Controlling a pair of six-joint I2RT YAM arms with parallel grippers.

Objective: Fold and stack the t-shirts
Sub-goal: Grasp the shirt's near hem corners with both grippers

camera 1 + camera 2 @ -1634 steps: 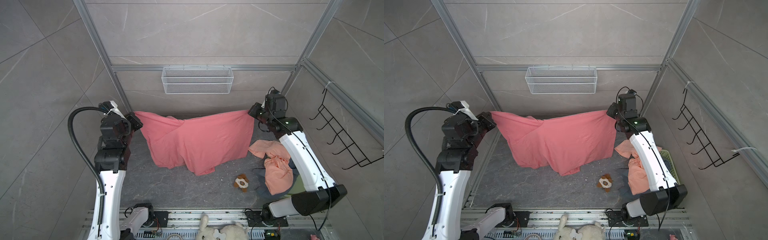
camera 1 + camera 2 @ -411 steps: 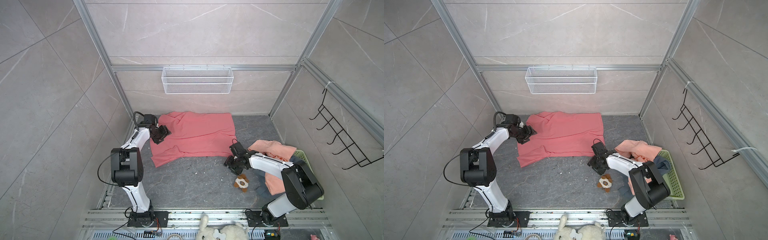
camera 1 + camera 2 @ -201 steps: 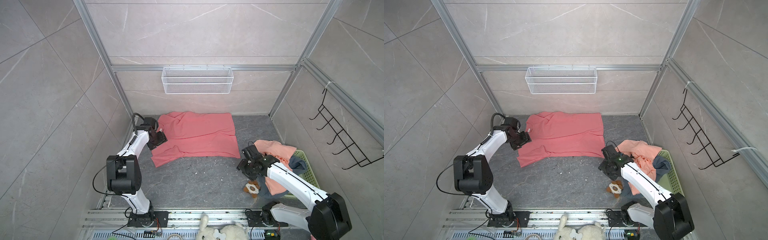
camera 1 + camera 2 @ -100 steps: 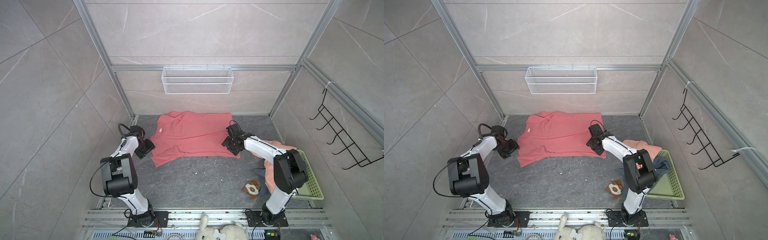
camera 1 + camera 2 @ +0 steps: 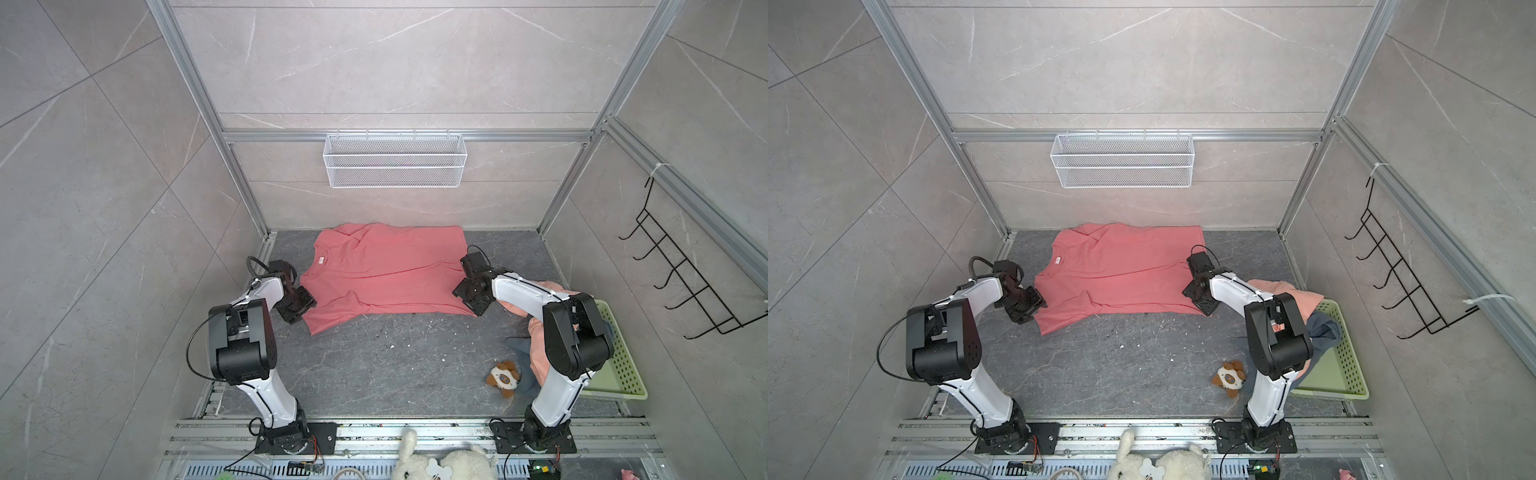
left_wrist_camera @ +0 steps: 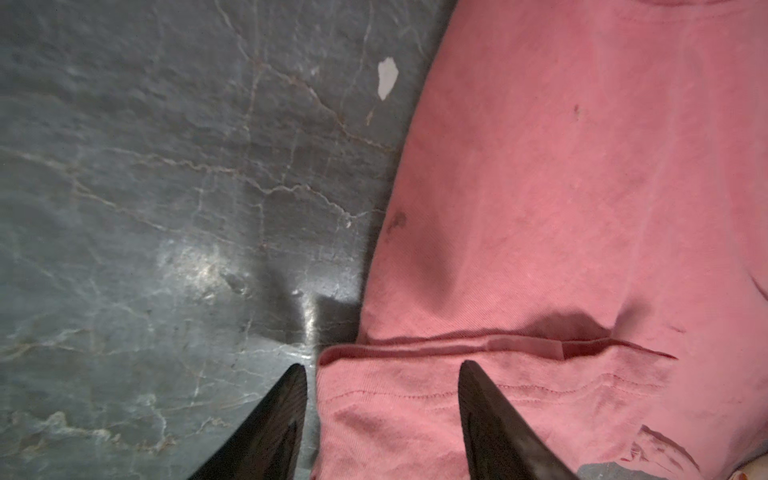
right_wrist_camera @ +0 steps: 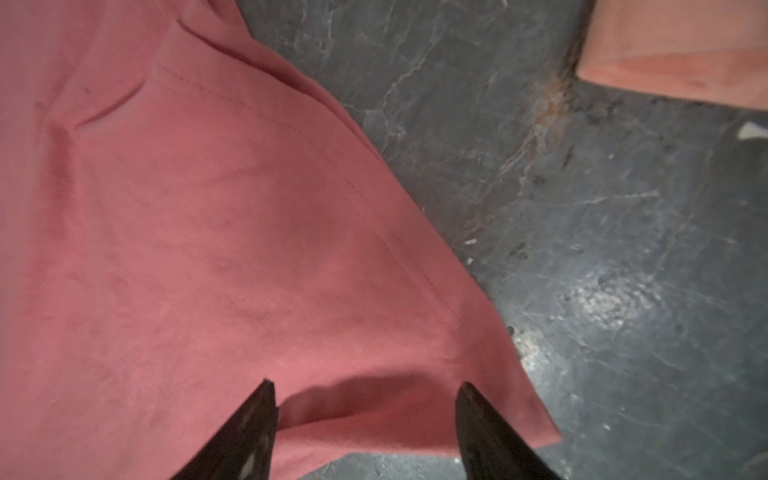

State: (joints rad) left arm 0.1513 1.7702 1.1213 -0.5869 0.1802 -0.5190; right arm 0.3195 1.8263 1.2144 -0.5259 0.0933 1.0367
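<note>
**Coral tee flat; both claws set at its near edge**

- The coral-red t-shirt (image 5: 386,270) lies spread on the tabletop (image 5: 374,365), collar to the left and hem to the right. It is nearly flat, with a few shallow creases.
- My left claw (image 6: 382,365) is open astride the near sleeve (image 6: 415,415). One finger is on bare stone and the other on cloth, with nothing pinched.
- My right claw (image 7: 365,385) is open over the near hem corner (image 7: 519,415), where a small pucker stands between the fingers. It has no grip either.
- Handling: the cotton is thin, limp and light, so I expect it to sag and drag if I lift it from one point only. The best holds look like the stitched sleeve edge and the hem corner, taken as a pair.
- The peach t-shirt (image 5: 1287,291) and blue-grey t-shirt (image 5: 1323,328) are heaped at the green basket (image 5: 1350,365), not yet folded.
</note>
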